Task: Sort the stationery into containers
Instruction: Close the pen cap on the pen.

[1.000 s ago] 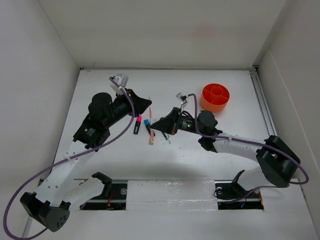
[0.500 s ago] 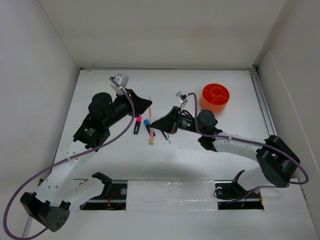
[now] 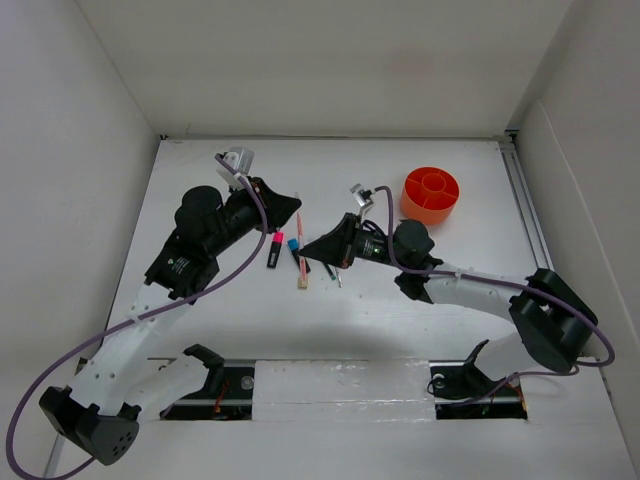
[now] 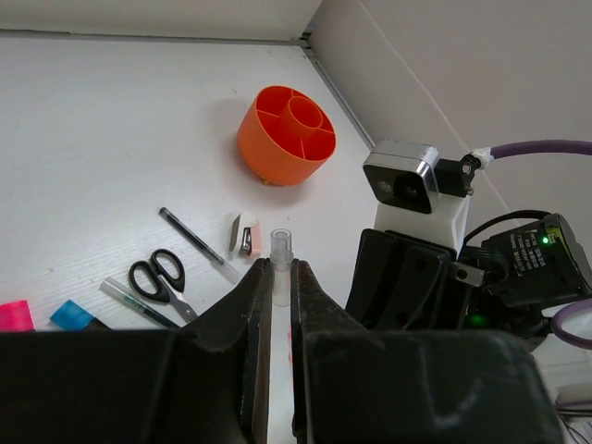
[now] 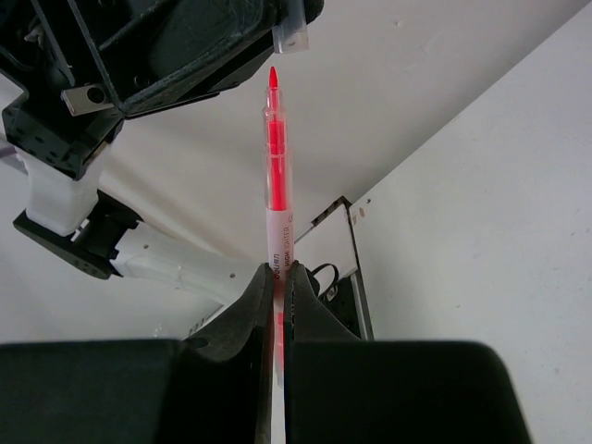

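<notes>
My right gripper (image 5: 277, 270) is shut on a pink pen (image 5: 275, 166) with a clear barrel and holds it in the air, bare tip outward. In the top view the right gripper (image 3: 306, 250) points left and the pen (image 3: 298, 215) shows as a thin pink line. My left gripper (image 4: 280, 273) is shut on a small clear pen cap (image 4: 280, 252), which sits just beyond the pen tip in the right wrist view (image 5: 289, 35). The left gripper (image 3: 296, 206) hovers above the table. The orange organiser (image 3: 430, 196) stands at the back right and also shows in the left wrist view (image 4: 287, 134).
On the table below the grippers lie a pink-capped highlighter (image 3: 275, 250), a blue-capped highlighter (image 3: 294, 247), a small eraser (image 3: 302, 284), black-handled scissors (image 4: 157, 275), a dark pen (image 4: 194, 243), a grey pen (image 4: 139, 303) and a small whitish-pink item (image 4: 246, 234).
The left arm has stayed almost still with the cap. The right gripper and pen are almost where they were.
</notes>
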`<state>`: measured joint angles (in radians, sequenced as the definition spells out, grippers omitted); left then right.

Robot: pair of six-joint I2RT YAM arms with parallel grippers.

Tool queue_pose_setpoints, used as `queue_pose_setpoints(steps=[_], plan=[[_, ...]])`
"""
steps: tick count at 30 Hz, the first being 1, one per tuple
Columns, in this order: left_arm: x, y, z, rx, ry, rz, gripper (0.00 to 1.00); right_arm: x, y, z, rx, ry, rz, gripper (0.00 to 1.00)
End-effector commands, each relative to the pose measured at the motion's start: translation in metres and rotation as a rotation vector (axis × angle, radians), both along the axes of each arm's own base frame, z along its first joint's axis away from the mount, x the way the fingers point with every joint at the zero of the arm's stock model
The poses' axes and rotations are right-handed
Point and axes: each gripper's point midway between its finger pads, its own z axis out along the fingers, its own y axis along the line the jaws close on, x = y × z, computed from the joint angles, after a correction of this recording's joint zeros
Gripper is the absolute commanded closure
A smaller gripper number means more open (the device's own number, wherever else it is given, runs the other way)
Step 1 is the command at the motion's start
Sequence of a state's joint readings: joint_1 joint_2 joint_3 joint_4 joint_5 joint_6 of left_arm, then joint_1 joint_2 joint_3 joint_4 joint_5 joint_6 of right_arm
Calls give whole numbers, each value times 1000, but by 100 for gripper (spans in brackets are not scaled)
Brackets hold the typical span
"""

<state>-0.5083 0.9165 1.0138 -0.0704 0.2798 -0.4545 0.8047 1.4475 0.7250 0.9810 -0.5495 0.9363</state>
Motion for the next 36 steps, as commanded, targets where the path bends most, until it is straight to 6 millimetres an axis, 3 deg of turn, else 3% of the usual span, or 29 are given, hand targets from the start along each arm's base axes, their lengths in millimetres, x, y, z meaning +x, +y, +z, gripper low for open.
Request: queue_pose_setpoints(steps=[1, 16, 22, 36], plan=[[-1, 4, 21, -41, -63, 12, 100, -2, -4, 22, 59, -79, 4, 100], [-5, 0, 21, -42, -62, -17, 100, 3, -6, 24, 57, -84, -18, 100], [-5, -1, 18, -43, -61, -26, 100, 14, -13, 18, 42, -72, -47, 100], [-4, -9, 12, -23, -57, -70, 100, 10, -12, 34, 79, -83, -22, 100]])
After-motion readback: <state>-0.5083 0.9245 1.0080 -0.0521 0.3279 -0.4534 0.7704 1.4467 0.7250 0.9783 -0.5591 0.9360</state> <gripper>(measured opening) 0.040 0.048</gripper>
